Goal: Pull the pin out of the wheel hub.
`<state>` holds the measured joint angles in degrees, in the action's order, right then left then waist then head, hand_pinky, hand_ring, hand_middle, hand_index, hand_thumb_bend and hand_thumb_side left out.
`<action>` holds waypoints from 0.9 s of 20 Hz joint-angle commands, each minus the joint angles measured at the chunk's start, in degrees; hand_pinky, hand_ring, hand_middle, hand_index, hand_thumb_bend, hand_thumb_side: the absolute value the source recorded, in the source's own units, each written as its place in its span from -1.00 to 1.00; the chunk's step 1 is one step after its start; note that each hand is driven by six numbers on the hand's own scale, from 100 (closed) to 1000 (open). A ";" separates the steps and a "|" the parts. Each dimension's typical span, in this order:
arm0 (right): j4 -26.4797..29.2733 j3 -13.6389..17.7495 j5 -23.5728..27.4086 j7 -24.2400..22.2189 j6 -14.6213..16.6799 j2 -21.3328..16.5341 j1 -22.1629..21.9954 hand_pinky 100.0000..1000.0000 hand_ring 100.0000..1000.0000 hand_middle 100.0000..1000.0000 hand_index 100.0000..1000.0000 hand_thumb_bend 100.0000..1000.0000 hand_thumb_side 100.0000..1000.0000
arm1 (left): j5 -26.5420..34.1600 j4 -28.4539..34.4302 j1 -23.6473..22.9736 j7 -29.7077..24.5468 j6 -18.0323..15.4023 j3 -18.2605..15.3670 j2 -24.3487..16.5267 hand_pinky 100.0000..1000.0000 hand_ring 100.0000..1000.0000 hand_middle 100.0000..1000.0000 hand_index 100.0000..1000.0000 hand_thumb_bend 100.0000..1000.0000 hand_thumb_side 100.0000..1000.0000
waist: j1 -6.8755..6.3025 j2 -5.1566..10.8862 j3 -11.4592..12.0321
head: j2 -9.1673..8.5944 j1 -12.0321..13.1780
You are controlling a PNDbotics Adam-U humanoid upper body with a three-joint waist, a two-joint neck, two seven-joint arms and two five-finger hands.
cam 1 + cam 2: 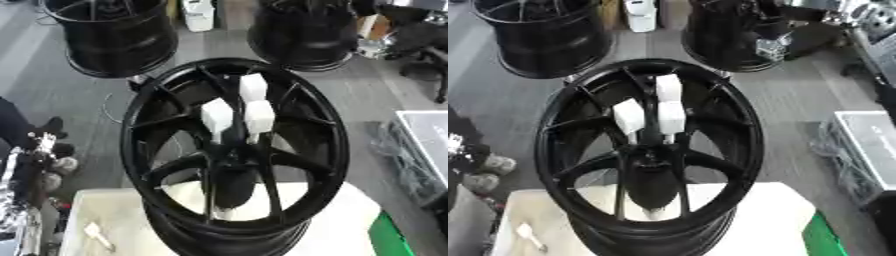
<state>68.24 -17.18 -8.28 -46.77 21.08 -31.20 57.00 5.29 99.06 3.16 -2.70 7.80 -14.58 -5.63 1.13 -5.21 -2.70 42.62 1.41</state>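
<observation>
A black wheel hub [234, 150] stands face-up on a white table [350, 210] in the middle of the view. Three white block-headed pins stick up from its centre: one at the left [217, 116], one at the back [253, 87] and one at the right [259, 118]. Another white pin [98, 236] lies loose on the table at the lower left. My left arm, silver and black, shows at the left edge, its hand [37, 146] well clear of the hub and too dark to read. My right hand is at the top right, by the far wheel.
Two more black wheels [114, 35] [306, 30] stand on the grey floor behind. A grey case [429, 135] sits at the right and a green object [389, 235] by the table's right corner. A person's shoes [59, 166] are on the floor at the left.
</observation>
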 commanded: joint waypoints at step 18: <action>-12.39 -1.57 -15.99 -5.20 14.85 6.30 7.00 0.59 0.76 0.91 0.97 -1.00 0.11 | -0.16 1.16 2.17 -0.87 -0.09 0.66 -1.50 0.24 -0.03 0.07 0.35 0.05 -0.02 | 0.32 -1.67 3.40 | -3.42 -4.56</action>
<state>55.65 -18.76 -23.74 -42.32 25.53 -24.27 62.54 5.21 99.07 4.61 -3.29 7.83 -13.97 -5.65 1.55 -7.48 0.72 40.06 -2.97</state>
